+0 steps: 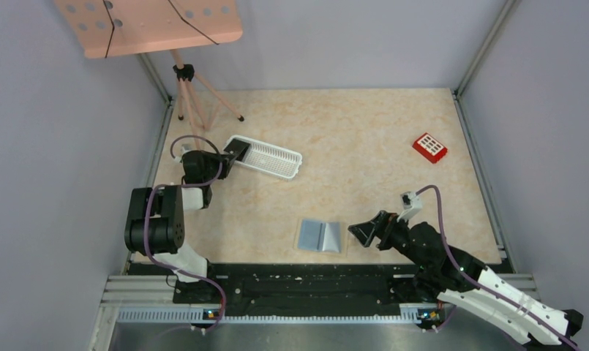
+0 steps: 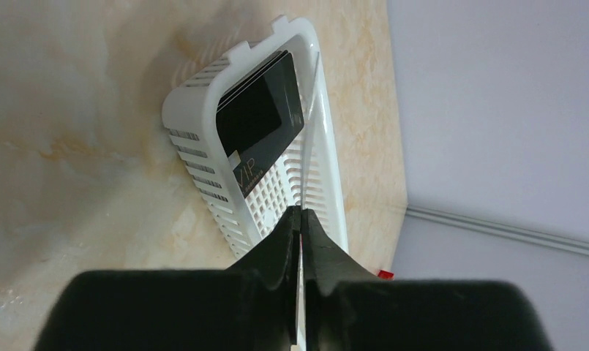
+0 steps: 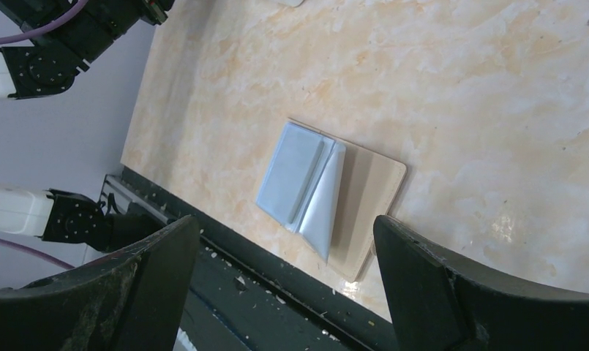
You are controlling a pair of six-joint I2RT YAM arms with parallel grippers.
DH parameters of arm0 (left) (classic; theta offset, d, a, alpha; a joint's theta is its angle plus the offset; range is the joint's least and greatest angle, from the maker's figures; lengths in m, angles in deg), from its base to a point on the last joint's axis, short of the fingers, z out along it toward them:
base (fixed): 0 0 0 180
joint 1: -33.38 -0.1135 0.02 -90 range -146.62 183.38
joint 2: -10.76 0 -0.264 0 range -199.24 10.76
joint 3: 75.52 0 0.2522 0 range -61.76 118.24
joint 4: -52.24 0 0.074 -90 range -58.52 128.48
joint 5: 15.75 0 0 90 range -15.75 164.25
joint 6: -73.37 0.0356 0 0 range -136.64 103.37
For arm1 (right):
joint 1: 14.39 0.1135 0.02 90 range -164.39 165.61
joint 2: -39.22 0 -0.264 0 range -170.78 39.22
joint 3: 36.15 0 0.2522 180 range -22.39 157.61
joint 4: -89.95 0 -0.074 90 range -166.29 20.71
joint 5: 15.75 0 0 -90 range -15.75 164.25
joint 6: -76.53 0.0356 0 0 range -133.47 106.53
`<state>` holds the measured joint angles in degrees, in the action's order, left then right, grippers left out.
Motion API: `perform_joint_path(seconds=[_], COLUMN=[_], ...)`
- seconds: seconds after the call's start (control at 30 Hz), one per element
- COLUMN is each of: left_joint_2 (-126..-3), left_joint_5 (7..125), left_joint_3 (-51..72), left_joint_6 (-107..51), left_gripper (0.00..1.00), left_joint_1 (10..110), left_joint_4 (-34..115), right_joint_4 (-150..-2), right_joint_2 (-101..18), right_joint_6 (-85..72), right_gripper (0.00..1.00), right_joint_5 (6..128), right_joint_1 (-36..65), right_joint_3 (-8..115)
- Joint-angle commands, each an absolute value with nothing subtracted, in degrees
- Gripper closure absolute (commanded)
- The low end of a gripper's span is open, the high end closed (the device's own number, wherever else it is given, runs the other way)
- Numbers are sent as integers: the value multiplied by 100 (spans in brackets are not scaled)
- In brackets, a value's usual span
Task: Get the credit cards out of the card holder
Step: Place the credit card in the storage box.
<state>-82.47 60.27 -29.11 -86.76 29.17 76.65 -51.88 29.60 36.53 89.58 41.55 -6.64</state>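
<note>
The card holder lies open near the table's front edge, one half blue-grey and one half pale; in the right wrist view a pale flap stands up at its fold. My right gripper is open and empty just right of it, and the holder shows between the spread fingers in the right wrist view. My left gripper is shut on a thin card, seen edge-on, over the left end of the white slotted basket. Dark cards lie in that basket.
A red box with white squares sits at the right, back from the holder. A pink tripod stand rises at the back left corner. Walls enclose the table on three sides; a black rail runs along the front.
</note>
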Motion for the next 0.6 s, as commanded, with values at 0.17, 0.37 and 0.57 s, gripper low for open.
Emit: perform_joint_path(seconds=[0.17,0.37,0.57], left_joint_2=[-8140,-8316,-8425], left_joint_5=[6231,6323,6411], left_joint_3=[-2801,-2707,-2650], left_joint_6=[-8638,-8636,-8691], left_gripper=[100,100,100], left_joint_1=[2952,2952,2993], left_joint_4=[7769,7801,7810], right_joint_4=[-5458,-5467,-5474], right_joint_2=[2920,2921,2922], right_joint_6=[3707,3702,3687], right_gripper=[12,12,12], right_joint_5=[8994,9002,9023], right_joint_1=[4121,4120,4116], right_joint_3=[-684,-686,-689])
